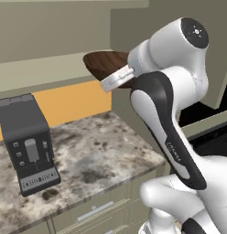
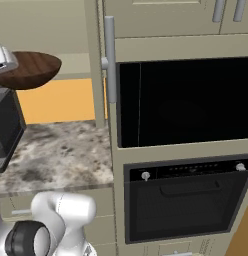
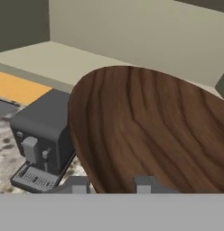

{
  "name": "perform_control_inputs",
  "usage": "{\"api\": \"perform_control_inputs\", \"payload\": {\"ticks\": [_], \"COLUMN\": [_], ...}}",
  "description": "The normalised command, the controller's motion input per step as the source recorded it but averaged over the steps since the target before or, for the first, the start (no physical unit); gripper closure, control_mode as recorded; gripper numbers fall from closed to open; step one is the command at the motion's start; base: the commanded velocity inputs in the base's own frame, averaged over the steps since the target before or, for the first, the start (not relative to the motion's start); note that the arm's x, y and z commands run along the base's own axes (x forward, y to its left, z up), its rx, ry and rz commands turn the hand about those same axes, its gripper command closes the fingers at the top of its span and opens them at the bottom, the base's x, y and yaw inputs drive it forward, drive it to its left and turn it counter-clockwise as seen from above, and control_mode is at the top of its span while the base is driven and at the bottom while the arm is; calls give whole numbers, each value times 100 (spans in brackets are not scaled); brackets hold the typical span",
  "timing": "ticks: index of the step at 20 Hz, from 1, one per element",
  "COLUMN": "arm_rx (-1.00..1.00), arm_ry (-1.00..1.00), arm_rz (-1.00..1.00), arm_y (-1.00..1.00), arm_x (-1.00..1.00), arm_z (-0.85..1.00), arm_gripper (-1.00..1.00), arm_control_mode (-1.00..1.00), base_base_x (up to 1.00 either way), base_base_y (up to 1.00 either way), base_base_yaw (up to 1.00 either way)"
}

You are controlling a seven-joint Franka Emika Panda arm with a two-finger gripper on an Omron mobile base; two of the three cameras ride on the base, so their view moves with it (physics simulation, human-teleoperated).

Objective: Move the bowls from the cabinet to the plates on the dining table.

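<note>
Left base view: arm-hidden hand (image 1: 116, 78) on wooden bowl (image 1: 104, 62)

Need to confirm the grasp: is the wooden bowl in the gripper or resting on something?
In the gripper: the brown bowl hangs in the air above the counter, jaws closed on its rim.

The dark brown wood-grain bowl (image 1: 104, 64) is round, with curved streaks of lighter and darker brown across its inside; it hangs in the air above the speckled stone counter (image 1: 101, 151), touching no surface; seen from the left base it sits level, its rim a flat dark oval, up and to the right of the black coffee machine (image 1: 28, 144); from the right base the bowl (image 2: 31, 69) shows its rounded underside, higher than the coffee machine's top; in the hand view its hollow (image 3: 150, 131) is tilted toward the camera, with the coffee machine (image 3: 44, 144) lower and to one side.
</note>
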Motion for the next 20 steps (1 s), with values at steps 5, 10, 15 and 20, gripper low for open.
{"api": "perform_control_inputs", "payload": {"ticks": [5,10,15,20], "arm_rx": [4,1,0,0], "arm_ry": [0,1,2,7], "arm_rz": [0,0,0,0], "arm_y": [-14,-19,-18,-22], "arm_x": [-56,-54,-51,-20], "arm_z": [-15,-41,-34,-45], "arm_gripper": [100,100,100,100], "arm_control_mode": [-100,-100,-100,-100], "base_base_x": [0,0,0,0], "base_base_y": [0,0,0,0], "base_base_yaw": [0,0,0,0]}}
